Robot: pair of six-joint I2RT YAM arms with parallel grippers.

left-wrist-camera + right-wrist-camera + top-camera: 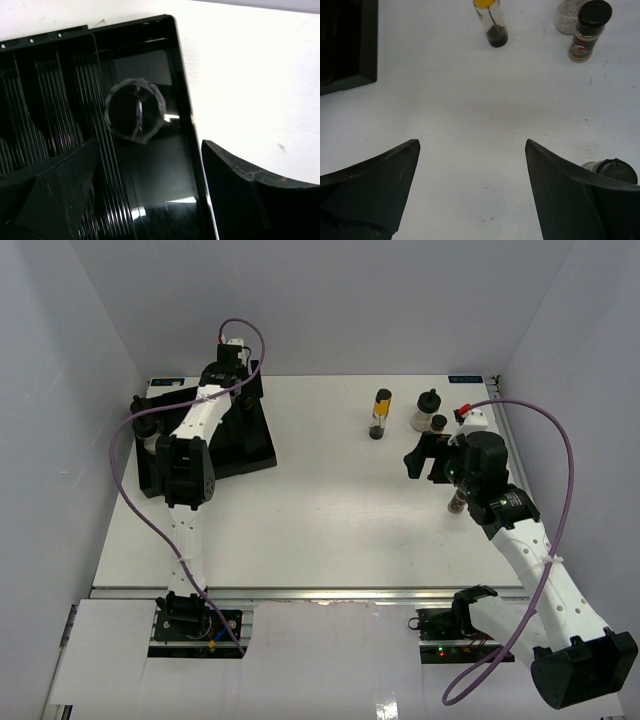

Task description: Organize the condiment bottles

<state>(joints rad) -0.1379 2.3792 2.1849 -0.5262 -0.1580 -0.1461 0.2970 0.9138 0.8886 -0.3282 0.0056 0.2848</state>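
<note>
**Four bottles logged right of tray**

Took black ribbed tray (258, 452) as landmark. Found left gripper (149, 145) above its smooth-floored end compartment, jaws apart, holding nothing. Saw clear faceted jar (136, 111) inside that compartment. Found right gripper (472, 142) well right of tray, jaws apart, empty. Noted slim yellow-banded bottle (381, 412) upright right of tray. Noted farther right pale jar (428, 408) just beside dark-capped jar (438, 423). Noted farthest right a fourth jar (456, 503), under right arm.
</note>
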